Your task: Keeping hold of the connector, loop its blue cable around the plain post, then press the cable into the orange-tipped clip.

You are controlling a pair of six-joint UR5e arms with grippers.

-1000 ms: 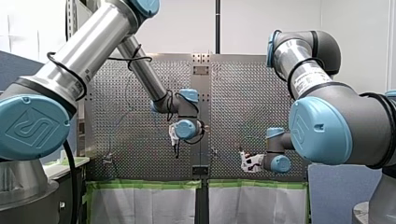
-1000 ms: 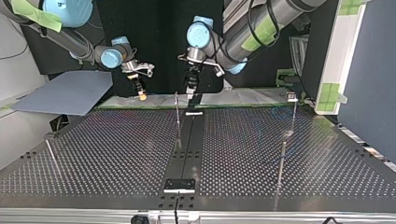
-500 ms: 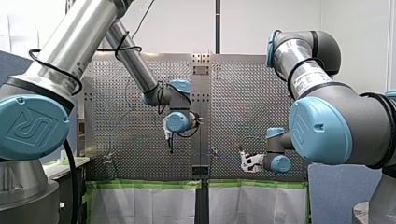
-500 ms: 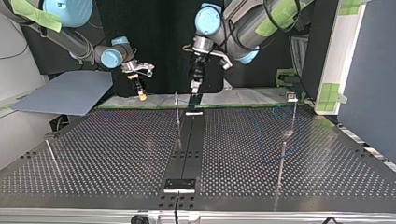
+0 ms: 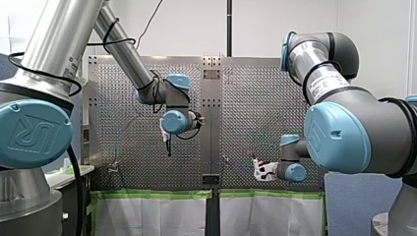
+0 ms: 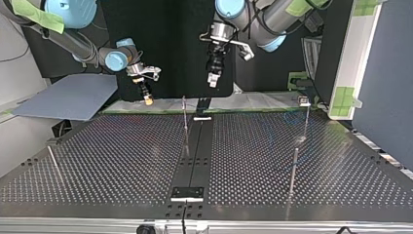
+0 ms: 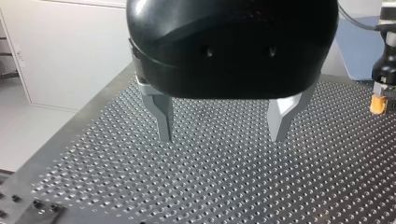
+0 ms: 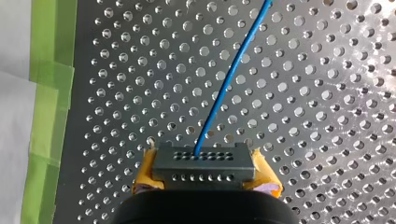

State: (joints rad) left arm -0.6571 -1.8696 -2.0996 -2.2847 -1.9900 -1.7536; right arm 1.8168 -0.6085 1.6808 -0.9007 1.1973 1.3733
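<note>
In the right wrist view my right gripper (image 8: 204, 176) is shut on a grey connector (image 8: 204, 161), which sits between its yellow pads (image 8: 144, 179). A blue cable (image 8: 227, 81) runs from the connector out over the perforated table (image 8: 327, 116). In the top view this gripper (image 6: 147, 99) hangs at the left, above the table's far edge. My left gripper (image 7: 223, 133) stands open with nothing between its metal fingers (image 7: 163, 119). It hovers high over the table (image 6: 213, 80). A thin plain post (image 6: 185, 124) stands near the middle strip. I cannot make out an orange-tipped clip.
More thin posts stand at the top view's right (image 6: 293, 173), far right (image 6: 306, 119) and left (image 6: 54, 165). A black strip (image 6: 195, 156) runs down the table's middle. Green tape (image 8: 46, 93) edges the table beside a white sheet. A grey board (image 6: 73, 97) lies beyond the table.
My left arm has lifted its open gripper and swung it toward the front view's left, away from the middle strip. My right arm and the connector have not moved.
</note>
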